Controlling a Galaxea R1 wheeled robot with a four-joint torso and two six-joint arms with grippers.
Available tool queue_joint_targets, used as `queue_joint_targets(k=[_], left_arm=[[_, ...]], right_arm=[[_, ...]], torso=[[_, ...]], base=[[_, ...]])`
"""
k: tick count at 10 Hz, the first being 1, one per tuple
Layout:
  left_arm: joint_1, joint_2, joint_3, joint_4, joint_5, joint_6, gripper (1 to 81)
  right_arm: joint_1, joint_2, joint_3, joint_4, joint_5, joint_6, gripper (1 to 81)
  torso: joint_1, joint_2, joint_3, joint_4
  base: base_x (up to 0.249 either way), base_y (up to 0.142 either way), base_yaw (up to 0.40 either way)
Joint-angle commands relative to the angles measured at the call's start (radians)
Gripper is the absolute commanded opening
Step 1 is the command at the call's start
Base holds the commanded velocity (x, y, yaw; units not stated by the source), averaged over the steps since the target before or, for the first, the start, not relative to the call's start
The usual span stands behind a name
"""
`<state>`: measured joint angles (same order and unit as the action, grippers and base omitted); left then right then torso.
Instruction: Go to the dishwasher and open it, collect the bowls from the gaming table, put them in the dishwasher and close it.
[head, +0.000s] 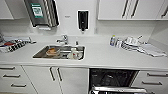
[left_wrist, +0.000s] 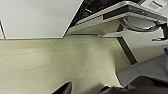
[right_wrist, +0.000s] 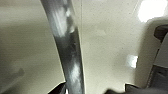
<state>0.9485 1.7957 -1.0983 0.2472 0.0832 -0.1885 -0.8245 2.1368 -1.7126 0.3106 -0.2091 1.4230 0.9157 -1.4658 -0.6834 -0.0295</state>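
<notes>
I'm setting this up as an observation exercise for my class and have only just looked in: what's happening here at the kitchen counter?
The robot faces a white kitchen counter with a sink that holds some dishes. The dishwasher under the counter, right of the sink, is partly open: its door is tilted out and the dark inside with racks shows. In the right wrist view a steel bar, probably the door handle, crosses close by. No bowls have gone in that I can make out.
</notes>
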Motion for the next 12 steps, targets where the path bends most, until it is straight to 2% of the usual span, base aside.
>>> queue_joint_targets(k=[1,7,10,12], left_arm=[[-0.075,-0.031,0.029,0.006,0.040,-0.003,81.1],[-0.073,-0.030,0.047,0.006,0.053,-0.003,81.1],[-0.072,-0.025,0.041,-0.002,0.053,-0.003,81.1],[-0.052,-0.015,0.014,-0.009,0.075,-0.008,81.1]], right_arm=[[0.040,-0.032,0.022,0.007,-0.119,0.004,81.1],[-0.034,0.050,-0.088,0.005,-0.105,0.001,81.1],[-0.034,0.002,-0.039,-0.004,-0.096,-0.015,81.1],[-0.037,-0.047,0.025,-0.105,-0.069,-0.134,81.1]], torso=[[0.000,0.000,0.000,0.000],[0.000,0.000,0.000,0.000],[-0.001,-0.001,0.000,0.000],[-0.001,-0.001,0.000,0.000]], base=[[-0.065,0.000,0.000],[-0.066,0.000,0.000],[0.000,0.000,0.000],[0.000,0.000,0.000]])
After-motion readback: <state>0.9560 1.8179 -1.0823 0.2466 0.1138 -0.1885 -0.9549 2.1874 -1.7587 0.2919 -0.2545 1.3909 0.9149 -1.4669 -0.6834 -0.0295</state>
